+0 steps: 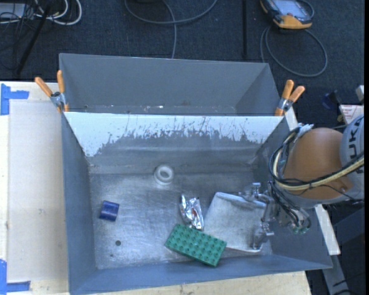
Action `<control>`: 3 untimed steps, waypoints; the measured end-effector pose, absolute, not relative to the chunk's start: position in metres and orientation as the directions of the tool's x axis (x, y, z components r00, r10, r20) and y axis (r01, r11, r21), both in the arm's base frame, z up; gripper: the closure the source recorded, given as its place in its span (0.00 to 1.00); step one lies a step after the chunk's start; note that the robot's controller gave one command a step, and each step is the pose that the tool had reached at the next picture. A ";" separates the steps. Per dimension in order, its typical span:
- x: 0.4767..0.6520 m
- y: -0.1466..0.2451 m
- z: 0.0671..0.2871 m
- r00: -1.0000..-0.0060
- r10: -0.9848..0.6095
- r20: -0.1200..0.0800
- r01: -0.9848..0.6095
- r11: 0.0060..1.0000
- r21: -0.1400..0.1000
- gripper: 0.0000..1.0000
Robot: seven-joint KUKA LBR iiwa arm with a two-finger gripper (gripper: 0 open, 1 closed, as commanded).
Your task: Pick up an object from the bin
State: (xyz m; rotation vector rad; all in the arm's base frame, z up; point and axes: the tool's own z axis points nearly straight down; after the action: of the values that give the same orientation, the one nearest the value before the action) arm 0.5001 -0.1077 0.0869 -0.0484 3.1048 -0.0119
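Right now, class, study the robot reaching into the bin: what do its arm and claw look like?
A rounded orange-brown cover caps the wrist, with black and yellow cables looped around it. A pale link at the right bears dark letters. The claw is bare silver metal with two slim fingers and thin wires behind.

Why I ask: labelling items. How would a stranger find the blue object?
Look in the grey bin, at its floor's left side. The small blue cylinder lies alone there, the only blue item, apart from the green studded plate and crumpled foil.
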 end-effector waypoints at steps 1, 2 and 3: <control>0.499 -0.105 0.082 -0.995 0.091 -0.037 0.091 0.996 0.000 0.00; 0.499 -0.105 0.082 -0.995 0.089 -0.037 0.089 0.996 -0.001 1.00; 0.501 -0.105 0.155 -0.996 0.085 -0.005 0.085 0.996 0.001 1.00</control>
State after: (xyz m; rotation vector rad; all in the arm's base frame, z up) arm 0.5009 -0.1053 0.1549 0.1339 3.1337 0.0005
